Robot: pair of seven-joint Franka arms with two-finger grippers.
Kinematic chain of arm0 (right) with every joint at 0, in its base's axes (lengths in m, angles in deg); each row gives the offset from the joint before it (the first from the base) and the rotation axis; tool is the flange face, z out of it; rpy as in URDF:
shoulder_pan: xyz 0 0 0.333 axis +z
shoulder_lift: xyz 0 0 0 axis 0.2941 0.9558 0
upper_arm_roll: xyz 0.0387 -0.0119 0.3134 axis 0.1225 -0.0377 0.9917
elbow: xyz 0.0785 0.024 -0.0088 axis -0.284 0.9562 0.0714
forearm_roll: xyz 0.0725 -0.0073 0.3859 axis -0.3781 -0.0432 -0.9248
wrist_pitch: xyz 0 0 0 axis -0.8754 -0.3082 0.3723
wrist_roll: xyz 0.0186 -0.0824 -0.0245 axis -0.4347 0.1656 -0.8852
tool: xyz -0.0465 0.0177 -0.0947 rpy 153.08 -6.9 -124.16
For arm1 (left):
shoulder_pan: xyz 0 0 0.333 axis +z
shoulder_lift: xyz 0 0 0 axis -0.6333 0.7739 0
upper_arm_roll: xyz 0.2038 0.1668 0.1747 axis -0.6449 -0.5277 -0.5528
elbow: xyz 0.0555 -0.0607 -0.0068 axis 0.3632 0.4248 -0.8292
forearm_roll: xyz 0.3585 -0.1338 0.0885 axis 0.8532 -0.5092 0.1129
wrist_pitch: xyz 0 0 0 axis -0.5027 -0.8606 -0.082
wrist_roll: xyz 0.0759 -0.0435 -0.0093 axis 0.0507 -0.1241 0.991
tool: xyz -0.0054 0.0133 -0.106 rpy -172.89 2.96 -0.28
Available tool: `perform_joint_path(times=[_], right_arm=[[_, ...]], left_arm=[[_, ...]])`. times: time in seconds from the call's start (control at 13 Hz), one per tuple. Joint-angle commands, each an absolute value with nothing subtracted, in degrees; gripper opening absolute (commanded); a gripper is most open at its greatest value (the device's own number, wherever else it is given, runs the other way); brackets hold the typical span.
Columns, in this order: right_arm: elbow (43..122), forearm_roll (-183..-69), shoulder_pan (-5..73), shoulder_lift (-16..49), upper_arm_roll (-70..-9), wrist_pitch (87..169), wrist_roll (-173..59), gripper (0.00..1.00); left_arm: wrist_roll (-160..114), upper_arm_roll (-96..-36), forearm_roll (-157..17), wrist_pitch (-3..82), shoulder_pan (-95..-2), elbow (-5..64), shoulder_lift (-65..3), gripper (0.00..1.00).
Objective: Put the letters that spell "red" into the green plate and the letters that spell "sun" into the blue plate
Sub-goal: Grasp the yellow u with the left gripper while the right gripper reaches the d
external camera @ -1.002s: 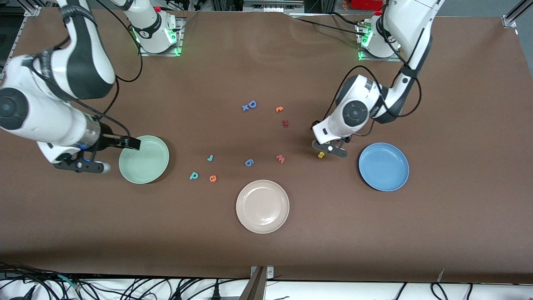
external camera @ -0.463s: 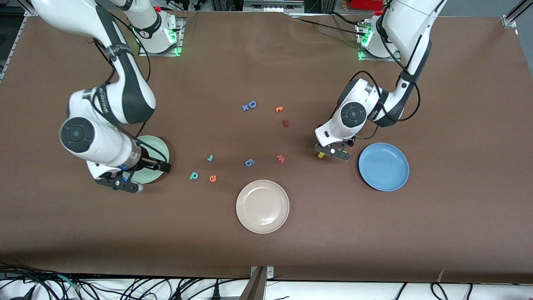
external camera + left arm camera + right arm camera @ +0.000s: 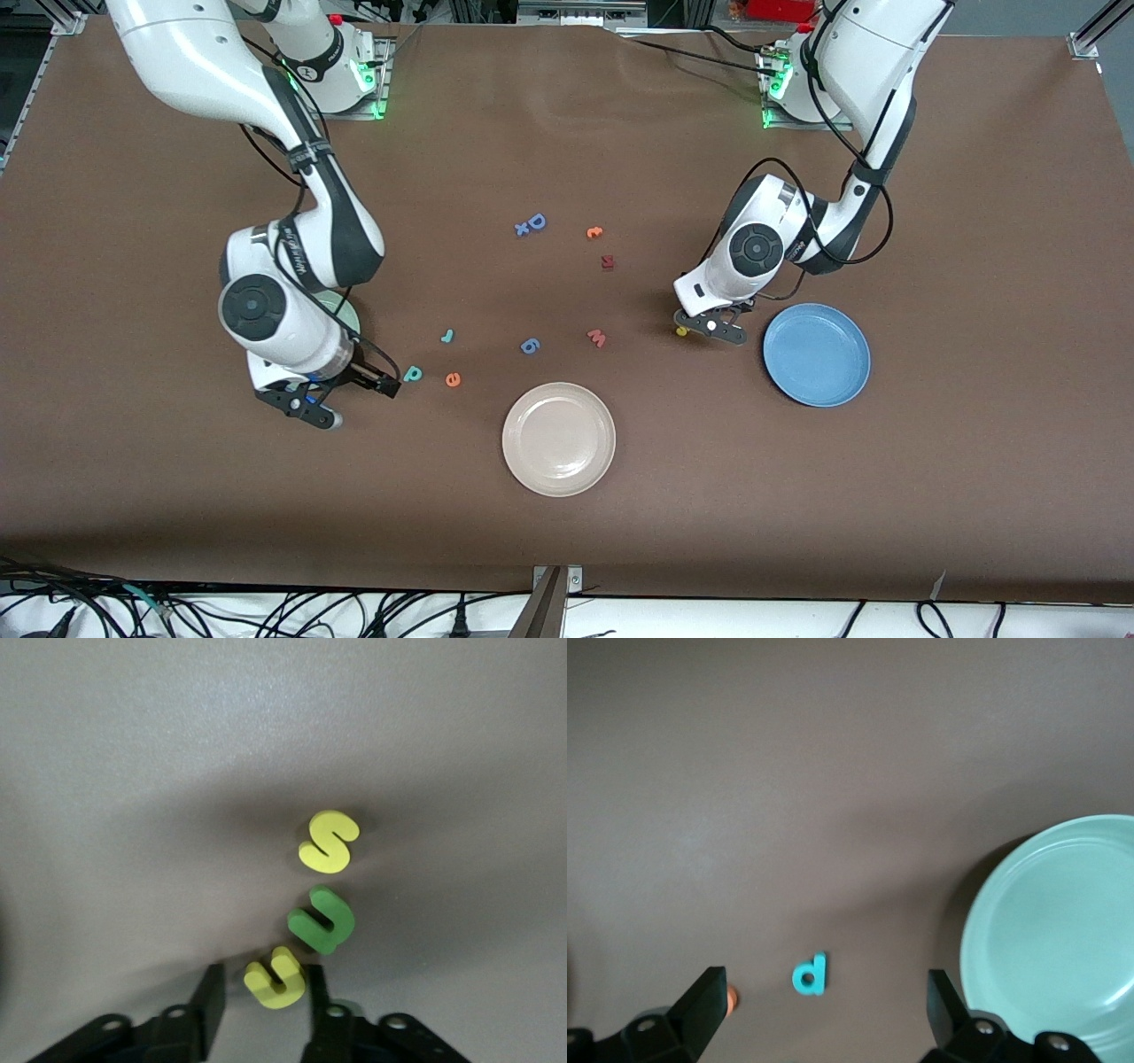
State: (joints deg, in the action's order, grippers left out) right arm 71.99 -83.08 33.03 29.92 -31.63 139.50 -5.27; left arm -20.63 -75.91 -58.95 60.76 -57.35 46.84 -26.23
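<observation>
Low in the left wrist view, the left gripper (image 3: pixel 261 1005) is closing on the yellow arch letter (image 3: pixel 275 977); olive arch letter (image 3: pixel 322 920) touching, yellow "s" (image 3: pixel 329 841) above. Lower left of the front view, the right gripper (image 3: pixel 824 1005) gapes over the teal "d" (image 3: pixel 810 974).

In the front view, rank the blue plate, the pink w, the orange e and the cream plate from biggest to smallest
1. cream plate and blue plate: look alike in size, not ranked apart.
2. pink w and orange e: both tiny, too close to rank.

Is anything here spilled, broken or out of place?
Nothing stands out. The letters lie loose on the table and all three plates look bare, but nothing is broken. The left gripper is down around a yellow letter; the right gripper, open, is over the teal d.
</observation>
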Motion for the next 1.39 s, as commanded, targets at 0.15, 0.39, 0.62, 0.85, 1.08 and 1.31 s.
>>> perform_joint_path(times=[0.15, 0.39, 0.62, 0.85, 1.08, 1.31], right_arm=[[71.31, -80.88, 34.24, 32.88, -31.93, 143.84, 3.46, 1.0], [72.54, -81.06, 34.33, 34.2, -31.84, 148.15, 7.07, 1.0], [72.71, -81.32, 34.5, 35.17, -31.58, 148.85, 8.74, 1.0], [72.71, -85.27, 34.5, 35.88, -31.58, 148.86, 8.75, 1.0], [72.71, -85.98, 35.11, 36.31, -31.58, 148.42, 8.83, 1.0], [72.8, -86.16, 35.38, 37.54, -31.58, 148.42, 9.18, 1.0]], left_arm=[[-20.0, -75.55, -57.88, 62.71, -56.79, 47.27, -25.5, 0.24], [-20.43, -75.55, -57.88, 62.01, -56.26, 46.93, -26.9, 0.04], [-20.96, -75.55, -57.7, 56.32, -54.77, 45.44, -30.76, 0.04], [-27.79, -75.55, -57.7, 49.71, -51.44, 41.48, -31.3, 0.05], [-37.29, -75.72, -57.09, 49.61, -46.87, 40.42, -30.43, 0.07], [-40.03, -76.43, -53.59, 50.23, -44.4, 38.41, -26.92, 0.08]])
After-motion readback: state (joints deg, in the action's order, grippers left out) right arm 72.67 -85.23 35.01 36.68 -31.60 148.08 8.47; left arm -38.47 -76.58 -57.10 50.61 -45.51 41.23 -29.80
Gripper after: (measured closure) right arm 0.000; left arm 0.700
